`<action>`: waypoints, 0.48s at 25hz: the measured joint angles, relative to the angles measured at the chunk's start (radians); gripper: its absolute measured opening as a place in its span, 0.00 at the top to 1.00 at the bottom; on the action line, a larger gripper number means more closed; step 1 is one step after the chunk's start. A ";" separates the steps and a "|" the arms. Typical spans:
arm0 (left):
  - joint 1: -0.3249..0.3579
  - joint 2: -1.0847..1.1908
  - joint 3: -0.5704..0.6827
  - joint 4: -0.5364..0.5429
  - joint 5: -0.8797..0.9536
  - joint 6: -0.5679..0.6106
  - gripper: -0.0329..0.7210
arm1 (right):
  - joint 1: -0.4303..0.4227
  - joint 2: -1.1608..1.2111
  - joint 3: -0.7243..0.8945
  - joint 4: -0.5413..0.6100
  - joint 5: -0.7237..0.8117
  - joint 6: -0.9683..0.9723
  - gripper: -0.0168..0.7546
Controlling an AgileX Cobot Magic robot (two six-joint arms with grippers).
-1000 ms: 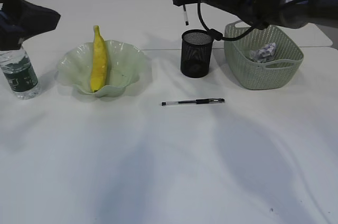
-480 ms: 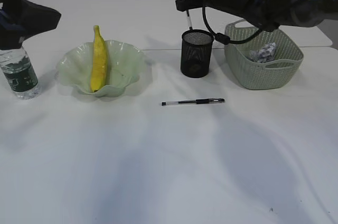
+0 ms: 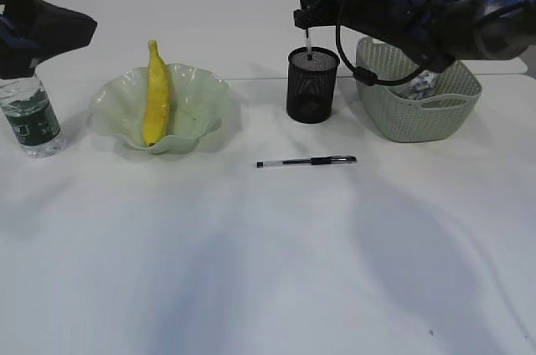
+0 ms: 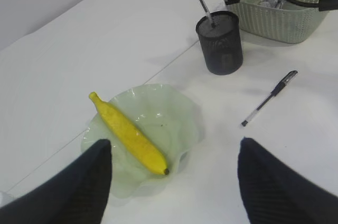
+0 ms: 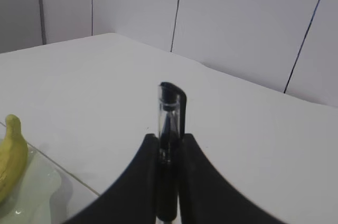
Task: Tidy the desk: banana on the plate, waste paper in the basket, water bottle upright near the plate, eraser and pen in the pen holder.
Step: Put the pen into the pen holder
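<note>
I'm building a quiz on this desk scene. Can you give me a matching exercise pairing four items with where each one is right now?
Items:
1. banana
2. crumpled paper
3. pen on the table
4. water bottle

Places:
A. in the basket
B. upright, left of the plate
C. on the plate
D. flat, in front of the pen holder

Pairs: 1-C, 2-A, 3-D, 4-B

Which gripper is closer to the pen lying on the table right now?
Right. The right gripper is behind the loose pen, holding another pen over the pen holder. The left gripper sits far left above the water bottle.
</note>
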 joint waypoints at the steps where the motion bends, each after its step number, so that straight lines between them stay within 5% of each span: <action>1: 0.000 0.000 0.000 0.000 0.000 0.000 0.26 | -0.007 0.000 0.012 0.015 -0.016 -0.001 0.91; 12: 0.000 0.016 0.000 -0.019 0.000 0.000 0.26 | -0.025 0.000 0.044 0.039 -0.081 -0.023 0.91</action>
